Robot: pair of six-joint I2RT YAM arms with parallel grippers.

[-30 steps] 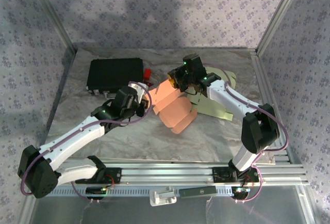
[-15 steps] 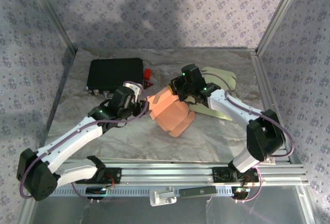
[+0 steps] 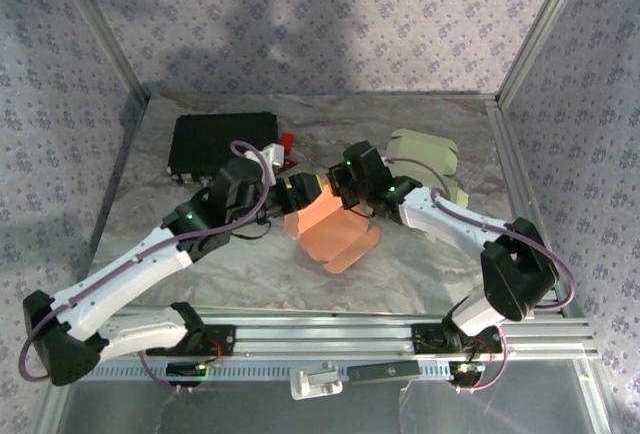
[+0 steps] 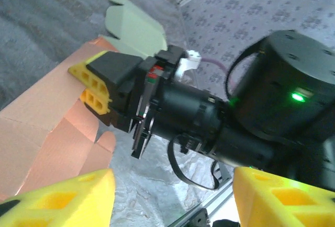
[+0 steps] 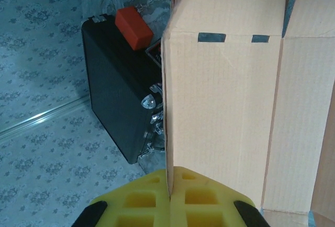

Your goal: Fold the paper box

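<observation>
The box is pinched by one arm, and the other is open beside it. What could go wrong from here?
The right gripper pinches only a thin edge of the paper box; a pull could slip or tear it. The left gripper stands open close to the right arm's wrist, so the two might collide. The black case sits just behind; a lifted flap could catch on it.

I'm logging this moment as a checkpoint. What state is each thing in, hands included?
Box: partly folded, flaps open, one edge pinched by the right hand.
Right hand: shut on the box edge.
Left hand: open beside the box, gripping nothing.
Case: closed, lying flat.
Pale sheet: flat, unfolded.
</observation>
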